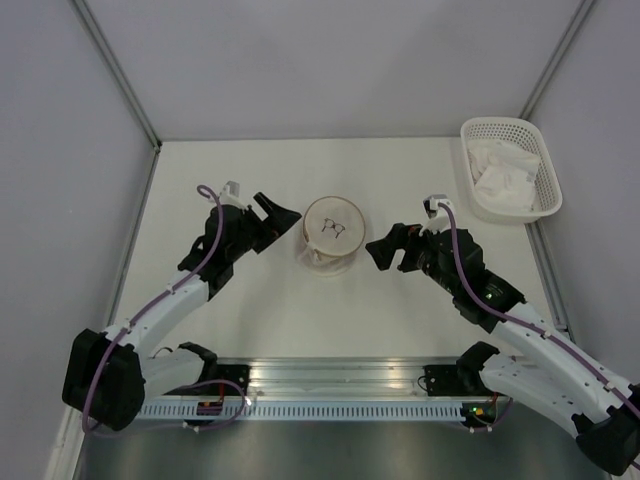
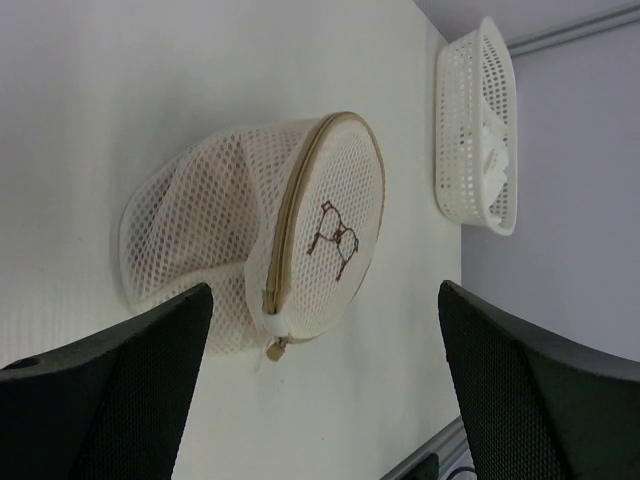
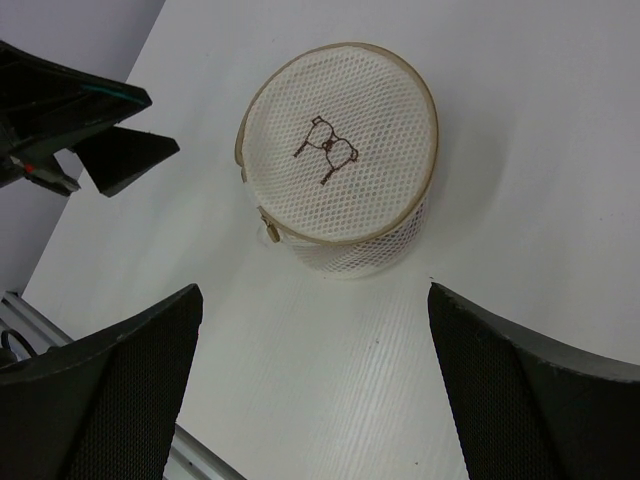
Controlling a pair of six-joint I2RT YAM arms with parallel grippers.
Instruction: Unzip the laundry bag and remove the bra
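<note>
Left gripper (image 1: 284,224) and right gripper (image 1: 376,254), both wide open and empty, flank the laundry bag (image 1: 330,236), each just clear of it. The bag stands zipped on the table (image 1: 280,320). Soft, light mesh, likely to collapse or slide if pushed: steady its wall, then take the zip pull (image 3: 269,233) at the rim. The bra inside cannot be made out, and the zip's far run is hidden.
</note>
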